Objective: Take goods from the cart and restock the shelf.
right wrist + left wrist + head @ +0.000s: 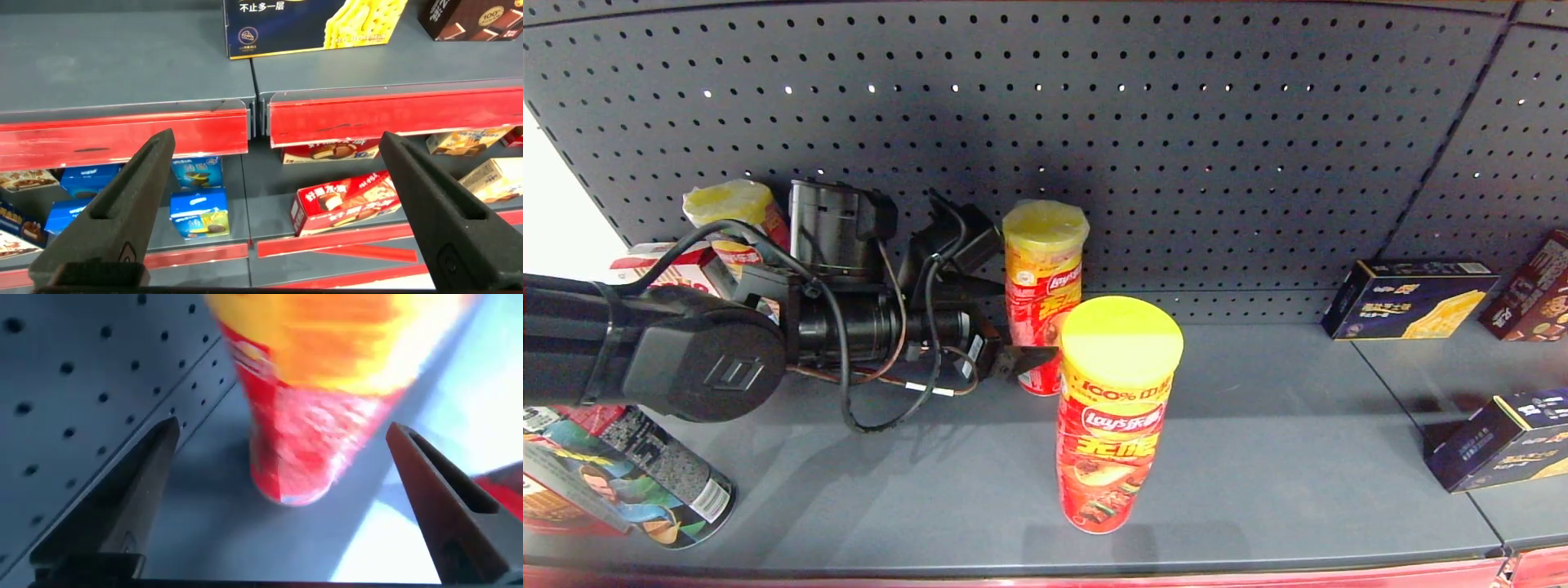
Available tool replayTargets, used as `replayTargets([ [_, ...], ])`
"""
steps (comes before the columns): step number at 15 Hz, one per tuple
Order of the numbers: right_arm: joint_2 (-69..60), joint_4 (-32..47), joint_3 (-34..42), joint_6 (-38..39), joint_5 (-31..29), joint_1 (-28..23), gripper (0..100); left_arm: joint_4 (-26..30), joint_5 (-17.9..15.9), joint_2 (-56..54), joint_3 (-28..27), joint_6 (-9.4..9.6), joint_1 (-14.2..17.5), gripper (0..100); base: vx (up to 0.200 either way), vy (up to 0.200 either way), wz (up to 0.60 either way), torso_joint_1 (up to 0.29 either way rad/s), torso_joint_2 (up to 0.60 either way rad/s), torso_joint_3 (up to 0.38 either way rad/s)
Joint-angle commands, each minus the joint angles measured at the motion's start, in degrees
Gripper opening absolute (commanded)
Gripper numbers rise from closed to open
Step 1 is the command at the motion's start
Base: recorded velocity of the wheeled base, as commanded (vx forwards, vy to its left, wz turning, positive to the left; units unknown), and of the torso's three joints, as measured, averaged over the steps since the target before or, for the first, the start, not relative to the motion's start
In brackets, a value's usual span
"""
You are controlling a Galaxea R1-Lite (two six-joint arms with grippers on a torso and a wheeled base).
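Head view. Grey shelf point(1298, 457) with a pegboard point(1176, 122) behind it.

- The left arm comes in from the left edge of the frame. The left gripper point(1013, 327) sits at the rear can point(1045, 286), which stands upright against the pegboard at centre.
- The front can point(1117, 416) is upright, lower and slightly right of the rear one, near the shelf lip and apart from the gripper.
- A third can point(731, 212) with a yellow lid is at the upper left, partly hidden behind the arm.
- A dark can point(670, 482) stands upright at the lower left.
- Boxes point(1409, 298) are at the right edge, with bare shelf between them and the cans.

Left wrist view.
- The fingers point(139, 498) are spread wide.
- The rear can point(302, 441) is between them on its base, with a gap on each side. Nothing is gripped.

Right wrist view.
- The right gripper point(278, 143) is spread wide and empty.
- It faces lower shelves with red price rails point(122, 135) and biscuit packs point(343, 204).

Progress, as a judgement.
- The rear can looks placed and let go.
- Three chip cans are on this level.
- What remains is to back the left arm out without tipping either centre can, then fetch more from the cart. The open middle of the shelf suggests plenty of room to fill.
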Motion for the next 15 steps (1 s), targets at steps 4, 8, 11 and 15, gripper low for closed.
replayTargets([
  [4,0.1,-0.01,0.0,-0.01,0.01,-0.02,100,-1.75,5.84,-3.61,2.11,-0.19,0.95,100,0.0,0.0,0.0,0.0,0.0,0.0],
  [8,0.1,-0.01,0.0,-0.01,0.01,-0.02,100,-3.86,10.41,-3.53,2.55,-0.45,1.03,100,0.0,0.0,0.0,0.0,0.0,0.0],
  [11,0.1,-0.01,0.0,-0.01,0.01,-0.02,100,-3.86,10.5,-3.61,2.9,-0.19,1.74,100,0.0,0.0,0.0,0.0,0.0,0.0],
  [15,0.1,-0.01,0.0,-0.01,0.01,-0.02,100,-3.86,11.64,-3.79,2.9,-0.1,3.06,100,0.0,0.0,0.0,0.0,0.0,0.0],
])
